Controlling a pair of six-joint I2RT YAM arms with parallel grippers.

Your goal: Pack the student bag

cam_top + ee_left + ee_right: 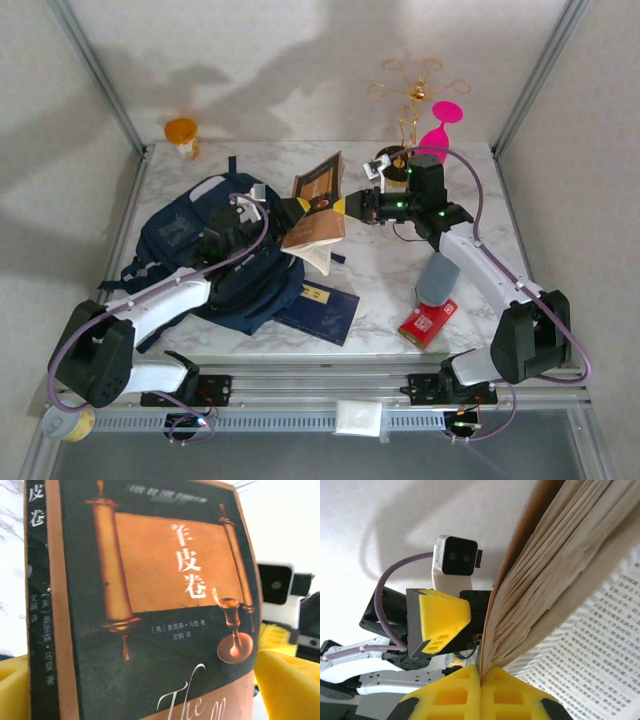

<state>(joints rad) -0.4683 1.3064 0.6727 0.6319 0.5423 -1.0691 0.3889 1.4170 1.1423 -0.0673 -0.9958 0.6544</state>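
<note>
The student bag (205,255), navy blue with white patches, lies on the left of the marble table under my left arm. An orange-and-black paperback book (318,205) hangs upright above the bag's right edge, its pages fanning down. My right gripper (345,205) is shut on the book's edge; the yellow pads (465,692) pinch the cover and a few pages (555,570). My left gripper (290,208) is open and faces the book's cover (150,580). Its yellow fingers (287,685) stand either side of the book without pressing on it.
A navy booklet (322,312) lies at the bag's front right. A red box (428,322) and a grey pouch (437,278) sit under my right arm. An orange cup (183,135) stands back left. A gold wire stand (410,90) and pink glass (440,125) stand at the back.
</note>
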